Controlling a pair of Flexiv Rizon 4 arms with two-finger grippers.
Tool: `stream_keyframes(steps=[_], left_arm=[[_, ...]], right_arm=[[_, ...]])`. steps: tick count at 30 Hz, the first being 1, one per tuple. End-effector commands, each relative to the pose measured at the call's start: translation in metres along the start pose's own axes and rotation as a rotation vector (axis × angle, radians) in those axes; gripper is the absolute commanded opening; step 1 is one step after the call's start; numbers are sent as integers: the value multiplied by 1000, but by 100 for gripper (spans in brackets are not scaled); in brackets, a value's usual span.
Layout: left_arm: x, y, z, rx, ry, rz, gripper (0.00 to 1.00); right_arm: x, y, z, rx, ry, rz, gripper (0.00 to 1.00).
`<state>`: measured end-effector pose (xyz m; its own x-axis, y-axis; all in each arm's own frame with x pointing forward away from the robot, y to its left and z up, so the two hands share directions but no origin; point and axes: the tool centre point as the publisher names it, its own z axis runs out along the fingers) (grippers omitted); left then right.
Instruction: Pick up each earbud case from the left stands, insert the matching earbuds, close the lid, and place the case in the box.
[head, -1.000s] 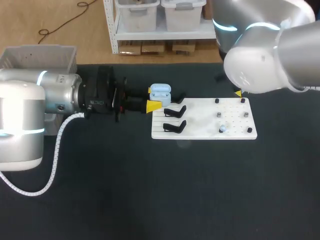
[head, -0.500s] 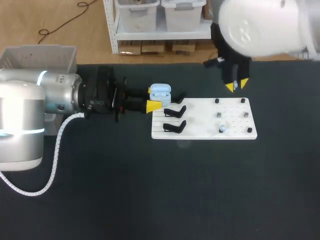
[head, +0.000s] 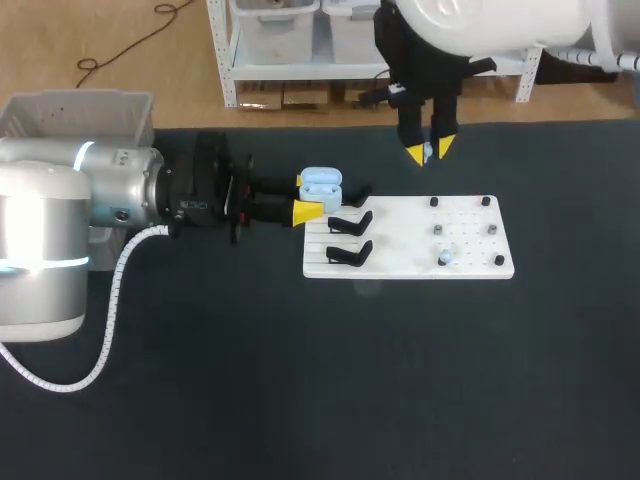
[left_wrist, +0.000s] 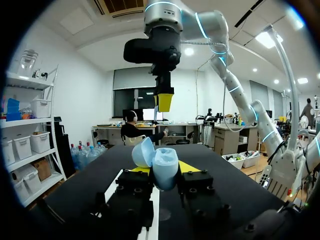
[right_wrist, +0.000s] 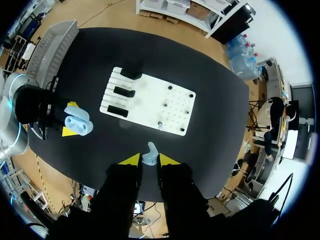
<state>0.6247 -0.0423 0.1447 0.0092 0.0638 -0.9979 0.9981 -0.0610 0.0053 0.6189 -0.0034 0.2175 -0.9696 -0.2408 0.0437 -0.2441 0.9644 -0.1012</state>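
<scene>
Head view, where's the earbud case (head: 321, 183)?
– Lid open, clamped in the left gripper (head: 305, 196) beside the white board (head: 455, 235).
– And the right gripper (head: 428, 152)?
– Pinched on a pale earbud (right_wrist: 150, 152), high above the worktop (head: 300, 380).

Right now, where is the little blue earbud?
The earbud is pinched between the right gripper's yellow fingers, held high above the table's far side, up and away from the white pegboard in the head view's middle.
</scene>
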Motion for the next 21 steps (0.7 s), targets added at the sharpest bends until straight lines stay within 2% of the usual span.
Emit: stream_keyframes(steps=[1, 10, 15, 18, 21], left_arm=[[0, -1, 0, -4, -1, 2, 0], [0, -1, 0, -4, -1, 2, 0], [0, -1, 0, -4, -1, 2, 0], [0, -1, 0, -4, -1, 2, 0], [0, -1, 0, -4, -1, 2, 0]], right_arm=[[3, -1, 2, -2, -8, 2, 0], [3, -1, 2, -2, -8, 2, 0], [1, 11, 1, -96, 141, 188, 0], [1, 22, -4, -160, 196, 285, 0], [-1, 35, -9, -244, 208, 324, 0]])
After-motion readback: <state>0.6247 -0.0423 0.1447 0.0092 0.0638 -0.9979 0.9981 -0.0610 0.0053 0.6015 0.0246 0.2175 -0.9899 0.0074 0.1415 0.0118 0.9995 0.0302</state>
